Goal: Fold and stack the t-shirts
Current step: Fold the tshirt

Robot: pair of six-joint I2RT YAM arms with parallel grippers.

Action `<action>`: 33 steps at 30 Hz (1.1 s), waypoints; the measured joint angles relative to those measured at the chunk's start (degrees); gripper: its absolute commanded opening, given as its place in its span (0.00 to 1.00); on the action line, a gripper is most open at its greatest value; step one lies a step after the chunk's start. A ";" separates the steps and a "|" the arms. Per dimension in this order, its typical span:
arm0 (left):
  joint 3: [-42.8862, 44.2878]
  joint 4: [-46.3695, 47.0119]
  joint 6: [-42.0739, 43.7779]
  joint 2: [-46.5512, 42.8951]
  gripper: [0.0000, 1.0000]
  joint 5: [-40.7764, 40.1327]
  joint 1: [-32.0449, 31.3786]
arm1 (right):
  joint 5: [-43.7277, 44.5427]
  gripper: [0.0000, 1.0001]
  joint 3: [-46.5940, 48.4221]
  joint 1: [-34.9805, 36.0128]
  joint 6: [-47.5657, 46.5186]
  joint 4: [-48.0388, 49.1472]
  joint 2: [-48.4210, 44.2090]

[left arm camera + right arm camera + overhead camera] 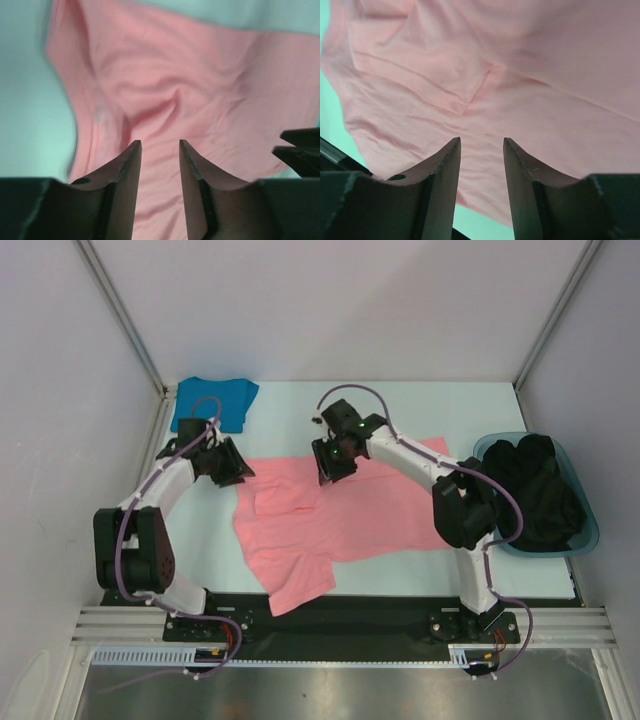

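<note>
The salmon pink t-shirt (340,515) lies spread flat and wrinkled across the middle of the table, one sleeve hanging toward the front edge. It fills the left wrist view (190,85) and the right wrist view (520,75). The teal-blue t-shirt (213,402) lies folded at the back left corner. My left gripper (236,468) hovers at the pink shirt's back left edge, jaws open and empty (160,145). My right gripper (335,465) hovers over the shirt's back edge near the middle, jaws open and empty (481,142).
A translucent teal plastic tub (590,530) full of dark clothes (535,490) stands at the right edge of the table. White walls close in the back and sides. The arm bases sit on a black strip (330,615) at the near edge.
</note>
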 measured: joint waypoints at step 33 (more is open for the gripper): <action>35.47 -3.26 1.16 38.64 0.40 0.87 5.01 | 5.09 0.48 -27.58 -22.34 6.49 -5.90 -29.20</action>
